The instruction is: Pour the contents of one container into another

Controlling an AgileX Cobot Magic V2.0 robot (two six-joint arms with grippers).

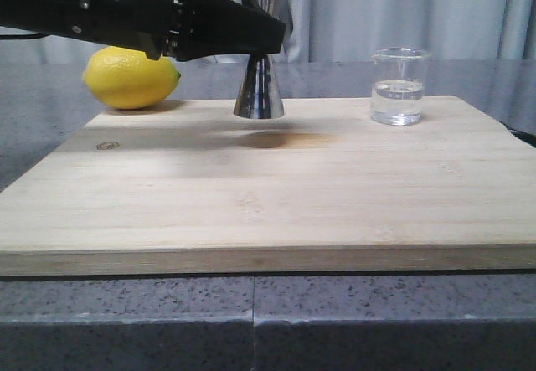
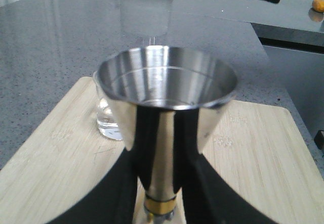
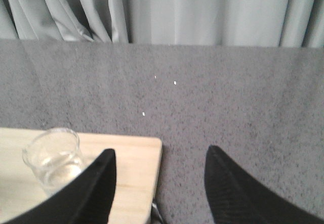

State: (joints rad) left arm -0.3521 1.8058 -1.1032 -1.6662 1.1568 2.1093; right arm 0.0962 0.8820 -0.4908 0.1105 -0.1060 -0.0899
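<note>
Left claw [image 2: 161, 204] clamped one shiny steel hourglass jigger [image 1: 259, 90], lifted above the wooden board [image 1: 268, 195]. Right claw [image 3: 159, 183] gaped empty. One clear glass beaker [image 1: 399, 86] stood at three o'clock, markings unreadable; one yellow lemon [image 1: 131, 77] at nine.

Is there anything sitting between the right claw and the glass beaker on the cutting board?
Nothing visible. In the right wrist view the right claw is open over the board's edge, and the beaker stands just beside one finger with only bare cutting board between. The lemon and the jigger are far off to the side.
</note>
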